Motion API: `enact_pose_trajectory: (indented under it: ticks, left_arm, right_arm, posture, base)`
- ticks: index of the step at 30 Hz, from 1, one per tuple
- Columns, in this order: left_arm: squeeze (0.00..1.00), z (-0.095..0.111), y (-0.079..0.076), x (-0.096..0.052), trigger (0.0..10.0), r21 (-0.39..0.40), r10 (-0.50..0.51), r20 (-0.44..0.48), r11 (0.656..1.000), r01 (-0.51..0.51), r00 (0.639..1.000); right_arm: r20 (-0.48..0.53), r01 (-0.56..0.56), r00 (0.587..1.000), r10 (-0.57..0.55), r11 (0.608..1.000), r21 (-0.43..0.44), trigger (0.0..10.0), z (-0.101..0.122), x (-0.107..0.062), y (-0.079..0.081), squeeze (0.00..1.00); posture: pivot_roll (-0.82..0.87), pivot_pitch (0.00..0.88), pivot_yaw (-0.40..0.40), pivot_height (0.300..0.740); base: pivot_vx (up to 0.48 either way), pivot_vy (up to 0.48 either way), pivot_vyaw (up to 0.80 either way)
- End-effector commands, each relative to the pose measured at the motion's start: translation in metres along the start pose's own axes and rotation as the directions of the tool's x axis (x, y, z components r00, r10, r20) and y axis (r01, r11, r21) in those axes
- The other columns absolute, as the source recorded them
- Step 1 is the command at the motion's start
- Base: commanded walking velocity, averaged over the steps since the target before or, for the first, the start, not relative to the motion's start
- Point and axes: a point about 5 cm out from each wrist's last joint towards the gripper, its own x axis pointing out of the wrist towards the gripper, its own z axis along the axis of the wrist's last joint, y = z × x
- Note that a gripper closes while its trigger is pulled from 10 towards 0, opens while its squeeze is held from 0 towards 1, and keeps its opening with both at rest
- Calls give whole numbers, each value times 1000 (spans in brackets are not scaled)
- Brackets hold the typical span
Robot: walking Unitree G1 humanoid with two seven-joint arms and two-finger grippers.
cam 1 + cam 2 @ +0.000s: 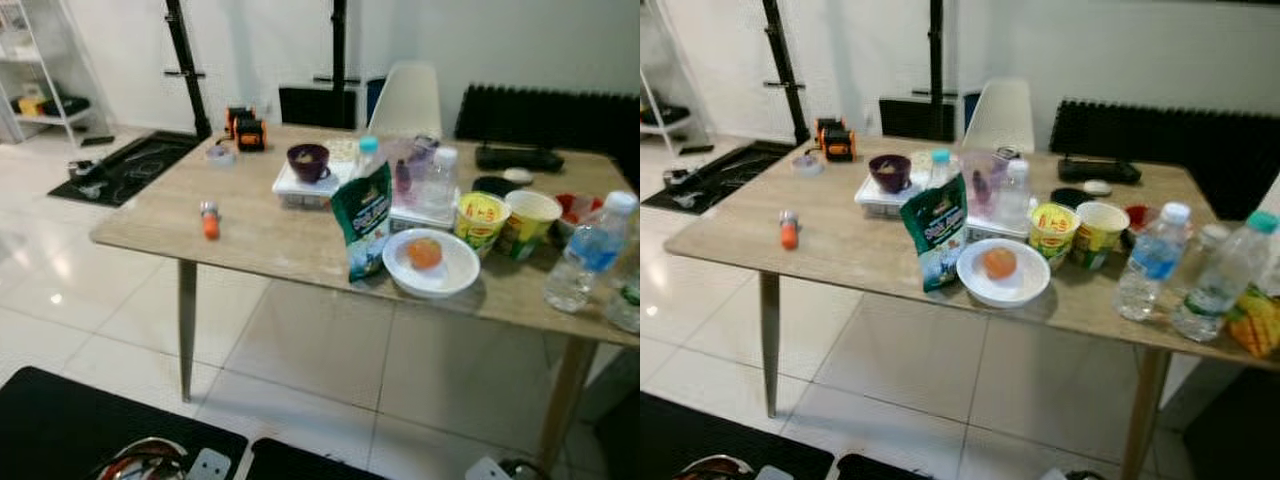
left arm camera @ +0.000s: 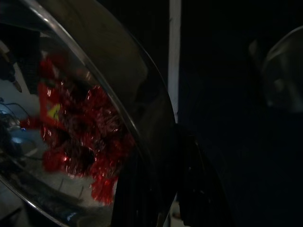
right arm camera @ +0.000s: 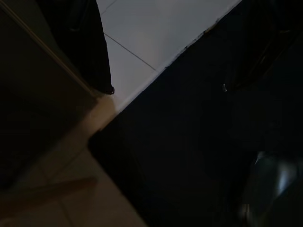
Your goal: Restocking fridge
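Nearest on the tabletop [image 1: 250, 235], the green snack bag [image 1: 362, 220] stands upright — light, crinkly, best pinched high — beside the breakable white bowl [image 1: 432, 262], slippery water bottles [image 1: 585, 255] further right; either pincer's opening I cannot tell.

white chair [image 1: 405, 98] behind table, black mat [image 1: 130, 165] on floor

From my head cameras I look forward and down at a wooden table [image 1: 250, 235] from a few steps off, with tiled floor below. Both eyes share the table; the right eye sets it further left and takes in more at the right edge. My left wrist camera sits close against a shiny curved surface [image 2: 94, 94], dark. My right wrist camera faces the floor tiles [image 3: 156, 33].
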Motion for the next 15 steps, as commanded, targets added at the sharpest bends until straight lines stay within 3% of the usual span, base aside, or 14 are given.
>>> enact_pose_trajectory:
  ticks: [1, 15]
  left_arm:
    - [0, -4, 2, 0, 10000, 9, 9, -13, 1000, -9, 1000]
    - [0, -2, 3, 0, 10000, 22, 6, -6, 1000, -6, 1000]
  right_arm:
    - [5, 4, 1000, -3, 1000, -9, 10000, 1, 0, -1, 0]
    - [5, 5, 1000, -5, 1000, -15, 10000, 0, 0, 0, 0]
  posture:
    - [-80, 0, 23, 740]
    - [-79, 0, 24, 740]
  base:
    - [-341, 0, 0]
    - [-339, 0, 0]
